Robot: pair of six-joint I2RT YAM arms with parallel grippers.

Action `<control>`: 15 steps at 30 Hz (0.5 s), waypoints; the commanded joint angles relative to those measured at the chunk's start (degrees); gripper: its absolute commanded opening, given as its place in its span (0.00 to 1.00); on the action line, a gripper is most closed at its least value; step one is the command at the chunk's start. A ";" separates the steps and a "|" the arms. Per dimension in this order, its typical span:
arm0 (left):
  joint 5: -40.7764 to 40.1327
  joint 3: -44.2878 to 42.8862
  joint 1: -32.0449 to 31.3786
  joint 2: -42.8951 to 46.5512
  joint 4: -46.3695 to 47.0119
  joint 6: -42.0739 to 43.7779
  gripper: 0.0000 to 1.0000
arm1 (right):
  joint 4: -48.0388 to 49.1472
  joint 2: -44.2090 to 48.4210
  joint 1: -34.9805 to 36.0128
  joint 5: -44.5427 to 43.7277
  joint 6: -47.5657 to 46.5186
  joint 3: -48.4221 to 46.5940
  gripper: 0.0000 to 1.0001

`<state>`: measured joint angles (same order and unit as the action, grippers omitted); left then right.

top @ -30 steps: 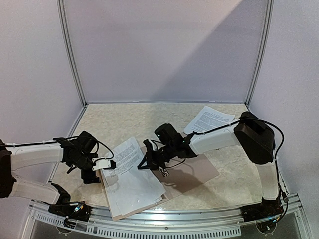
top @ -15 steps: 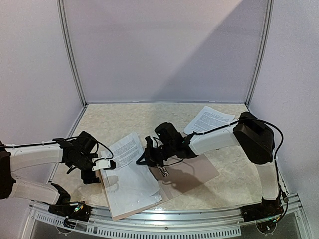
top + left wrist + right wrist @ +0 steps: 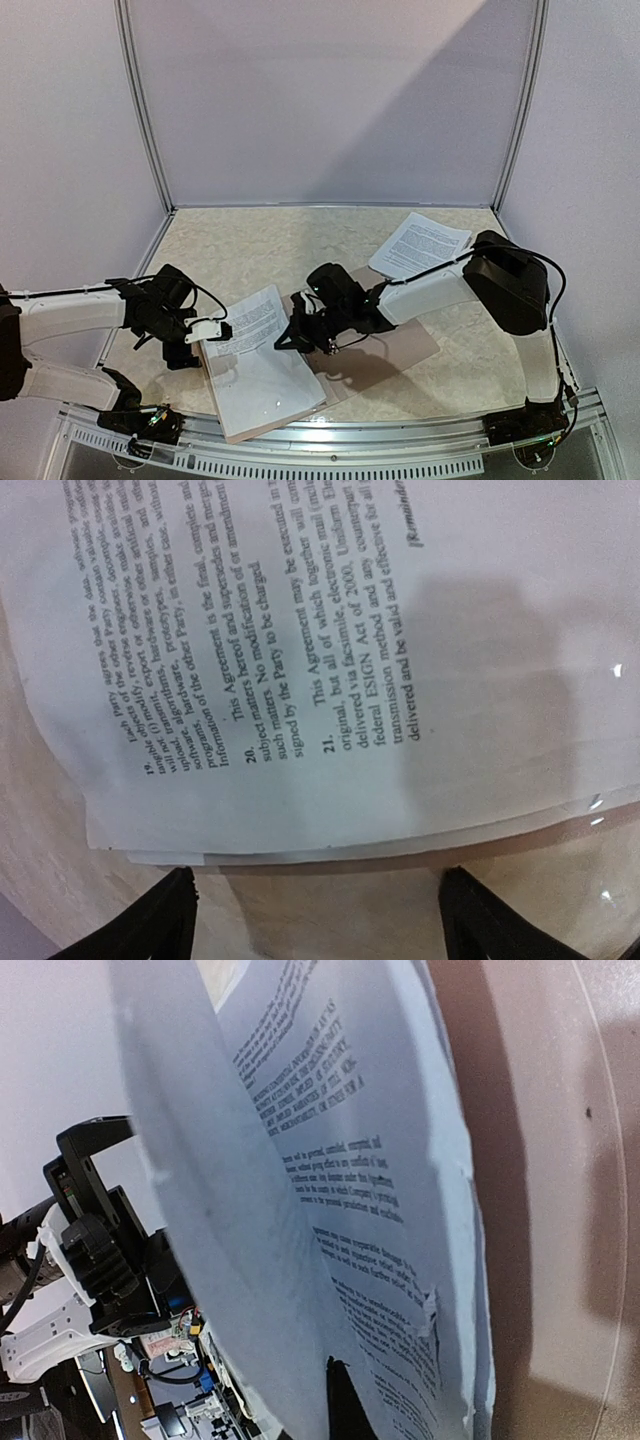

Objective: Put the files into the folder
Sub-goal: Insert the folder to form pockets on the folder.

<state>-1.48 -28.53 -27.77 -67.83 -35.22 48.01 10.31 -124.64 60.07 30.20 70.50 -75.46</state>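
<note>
Now we see the flat tan-brown cardboard folder (image 3: 400,345) open on the tabletop (image 3: 250,240), thin white printed paper sheets (image 3: 265,385) stacked on its left leaf. Near its spine our right jaws pinch the top sheet (image 3: 260,312); at its left edge our left jaws stand open.

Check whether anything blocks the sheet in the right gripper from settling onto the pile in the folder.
Nothing visible does. The right gripper is shut on the sheet at its edge, arching it directly above the pile on the folder's left leaf. The left gripper is open just off the pile's left edge, not over it.
</note>
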 commanded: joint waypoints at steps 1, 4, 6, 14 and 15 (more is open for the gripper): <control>-7.12 4.45 -0.38 -1.81 -2.11 2.00 0.85 | -1.18 -1.12 0.67 -0.50 -0.32 -0.12 0.00; -7.10 4.53 -0.42 -1.81 -2.11 2.03 0.85 | 0.20 -1.71 1.23 -0.53 1.44 0.03 0.00; -7.37 4.58 -0.38 -1.86 -1.88 1.97 0.85 | -0.06 -2.04 1.79 -0.97 1.82 -1.17 0.00; -7.33 4.97 -0.41 -1.79 -1.39 2.16 0.85 | -0.98 -1.30 2.05 -2.02 1.55 0.01 0.00; -7.39 5.05 -0.37 -1.71 -1.36 2.13 0.85 | -0.99 -1.44 2.06 -1.80 1.50 -0.15 0.00</control>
<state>-1.58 -28.21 -27.86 -67.37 -34.94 48.03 10.39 -125.12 61.56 29.04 71.94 -75.79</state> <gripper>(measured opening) 0.854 0.004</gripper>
